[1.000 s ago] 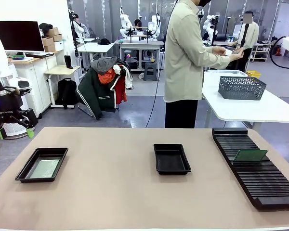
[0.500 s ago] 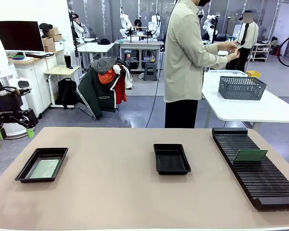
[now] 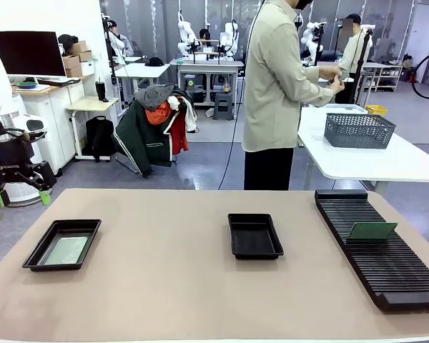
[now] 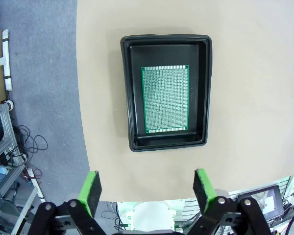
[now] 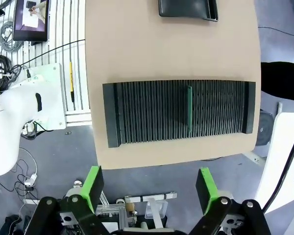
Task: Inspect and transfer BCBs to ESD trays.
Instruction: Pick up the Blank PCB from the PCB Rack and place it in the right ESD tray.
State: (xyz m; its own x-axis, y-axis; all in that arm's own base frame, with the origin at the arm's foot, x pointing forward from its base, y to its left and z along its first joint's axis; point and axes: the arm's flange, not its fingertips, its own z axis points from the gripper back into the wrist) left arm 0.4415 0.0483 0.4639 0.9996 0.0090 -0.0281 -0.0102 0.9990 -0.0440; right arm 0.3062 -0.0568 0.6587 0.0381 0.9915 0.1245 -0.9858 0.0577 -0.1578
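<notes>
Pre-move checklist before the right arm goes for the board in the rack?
1. Right gripper open, nothing held: ok.
2. Left gripper open, nothing held: ok.
3. Rack BCB upright in a slot of the rack, no neighbours: ok.
4. Middle tray empty, ready to receive: ok.
5. Left tray holds one flat BCB: ok.
6. Person's hands raised, away from the table: ok.
</notes>
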